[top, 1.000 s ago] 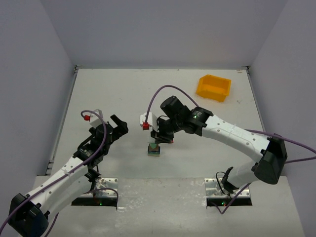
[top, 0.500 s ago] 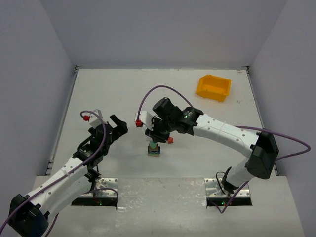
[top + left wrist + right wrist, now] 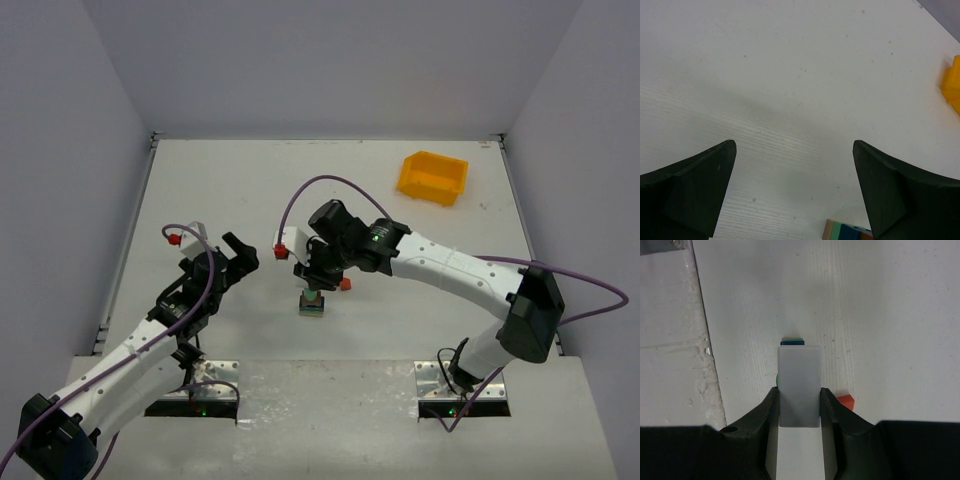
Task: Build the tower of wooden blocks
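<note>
From above, the left hand (image 3: pixel 240 253) hangs over the bare table (image 3: pixel 220 190) with its fingers spread wide, well apart from the wood block tower (image 3: pixel 313 304) standing near the middle. The right hand (image 3: pixel 318 277) hovers directly over that tower, a small red block (image 3: pixel 345 284) lies just beside it, and a yellow bin (image 3: pixel 433 177) sits far off near the back right. The left wrist view shows both dark fingers (image 3: pixel 695 185) far apart, with the tower's tan, green and blue edges at the bottom. The right wrist view shows the right hand narrowed onto a pale block (image 3: pixel 799 385), held above the tower's green top.
</note>
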You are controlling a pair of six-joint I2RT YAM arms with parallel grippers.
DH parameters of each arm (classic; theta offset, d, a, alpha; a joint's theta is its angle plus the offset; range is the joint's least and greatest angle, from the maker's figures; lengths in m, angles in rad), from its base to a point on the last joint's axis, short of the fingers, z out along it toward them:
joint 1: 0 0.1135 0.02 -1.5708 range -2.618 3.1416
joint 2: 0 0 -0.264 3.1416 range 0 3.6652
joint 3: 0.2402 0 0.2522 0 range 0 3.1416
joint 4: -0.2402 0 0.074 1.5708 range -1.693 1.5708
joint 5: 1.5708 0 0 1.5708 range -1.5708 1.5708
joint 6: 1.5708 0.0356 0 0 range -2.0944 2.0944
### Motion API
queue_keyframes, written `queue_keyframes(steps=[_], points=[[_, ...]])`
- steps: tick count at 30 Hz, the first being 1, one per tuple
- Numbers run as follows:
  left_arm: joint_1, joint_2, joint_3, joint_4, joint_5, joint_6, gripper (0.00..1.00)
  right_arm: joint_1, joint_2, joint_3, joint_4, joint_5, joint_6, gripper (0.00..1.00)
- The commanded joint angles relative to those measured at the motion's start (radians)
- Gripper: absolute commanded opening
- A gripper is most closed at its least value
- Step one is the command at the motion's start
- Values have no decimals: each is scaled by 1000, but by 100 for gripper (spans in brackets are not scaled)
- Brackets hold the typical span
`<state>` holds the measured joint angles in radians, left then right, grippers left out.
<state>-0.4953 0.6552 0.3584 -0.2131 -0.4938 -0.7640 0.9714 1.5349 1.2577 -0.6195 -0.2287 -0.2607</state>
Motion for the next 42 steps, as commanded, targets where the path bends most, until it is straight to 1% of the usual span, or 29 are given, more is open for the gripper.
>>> queue_keyframes(steps=[1, 12, 19, 23, 26, 32, 38, 39, 41, 42], points=[[11, -11, -10, 30, -3, -2, 100, 6, -35, -15, 46, -14, 3, 22], [11, -9, -15, 37, 0, -5, 100, 5, -36, -24, 53, -22, 0, 24], [11, -11, -18, 40, 1, -6, 100, 6, -39, -29, 53, -15, -2, 29], [12, -9, -19, 43, 4, -8, 100, 6, -39, -33, 53, -14, -2, 30], [11, -12, -19, 43, 4, -7, 100, 6, -43, -35, 55, -17, -2, 36], [11, -14, -19, 44, 6, -7, 100, 6, -45, -35, 58, -17, -1, 44], [11, -12, -19, 44, 8, -8, 100, 6, -45, -32, 56, -15, 0, 48], [12, -13, -19, 43, 7, -7, 100, 6, -45, -32, 55, -15, 0, 50], [11, -14, -19, 43, 6, -6, 100, 6, -45, -30, 57, -11, 1, 56], [12, -14, -19, 43, 6, -7, 100, 6, -45, -28, 58, -7, 1, 57]])
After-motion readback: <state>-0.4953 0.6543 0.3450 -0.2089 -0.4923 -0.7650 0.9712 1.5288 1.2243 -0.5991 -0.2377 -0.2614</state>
